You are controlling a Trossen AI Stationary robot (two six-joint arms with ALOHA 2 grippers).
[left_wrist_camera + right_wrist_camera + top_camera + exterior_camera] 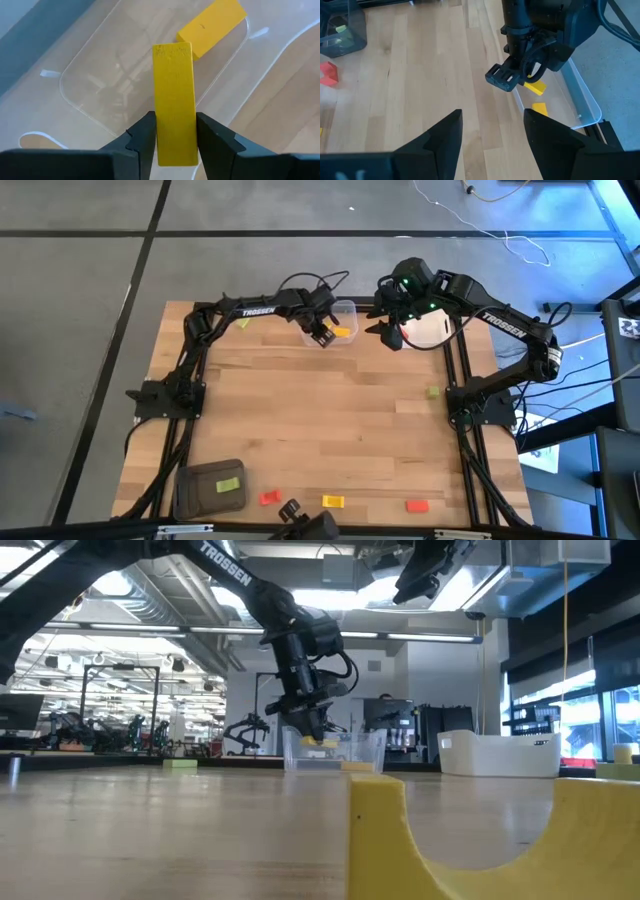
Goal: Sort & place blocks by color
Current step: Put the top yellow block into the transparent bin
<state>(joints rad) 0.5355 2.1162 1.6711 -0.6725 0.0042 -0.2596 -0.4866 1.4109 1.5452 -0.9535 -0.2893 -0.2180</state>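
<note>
My left gripper [322, 335] hangs over the clear bin [345, 308] at the table's far edge, shut on a yellow block [174, 100]. A second yellow block [212, 25] lies flat on the bin's floor. My right gripper [492, 135] stands open, high above the white bin [425, 330], with nothing between its fingers. Loose blocks lie flat on the table: a green one [433, 391] at the right, and red [269, 497], yellow [332, 501] and red [417, 505] ones along the near edge. My left gripper pinches the yellow block's two long sides [175, 145] between its two fingers, near one end. The fingers [145, 135] slant steeply down from above and stand across the block. The block's free end [172, 50] juts out about level over the clear bin.
A dark grey bin [210, 488] with a green block [229, 483] in it stands at the near left. Another green block [243, 323] lies at the far left. The table's middle is bare wood. Cables lie on the floor beyond the far edge.
</note>
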